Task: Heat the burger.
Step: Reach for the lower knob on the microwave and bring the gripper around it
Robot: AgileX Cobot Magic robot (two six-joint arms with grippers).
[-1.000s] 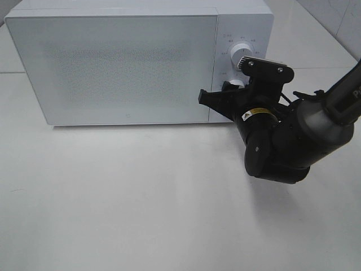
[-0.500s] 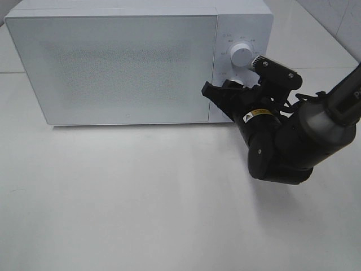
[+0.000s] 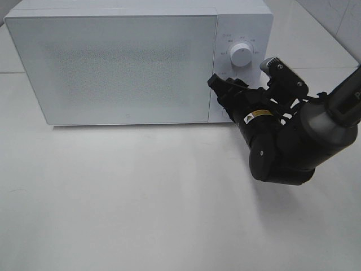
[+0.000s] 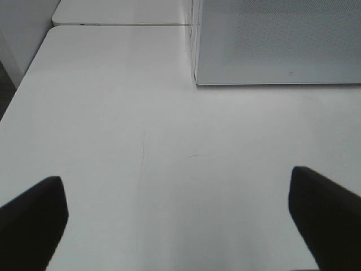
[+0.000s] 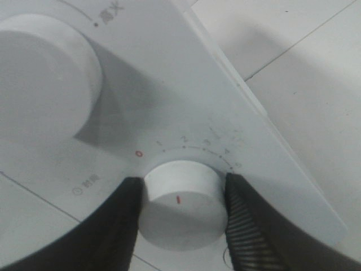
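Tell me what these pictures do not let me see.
Burger: in no view; nothing shows through the shut microwave door.
Lower knob: high view, hidden behind the right arm.
Upper knob: right wrist view, cut off by the edge; its labels in the high view are too small to read.
Left jaws: absent from the high view; left wrist view shows only two dark tips, cut off by the edge.

The right arm is a glossy black rounded casing (image 3: pixel 282 152) with a small yellow warning sticker (image 3: pixel 254 114) and a silver screw head (image 3: pixel 257 151), joined to a matte grey cylinder segment (image 3: pixel 327 121). Its black flat bracket (image 3: pixel 287 76) carries small silver screws — the black right fingers (image 5: pixel 242 226) are ribbed inside. The dark left fingertips (image 4: pixel 31 220) look smooth.
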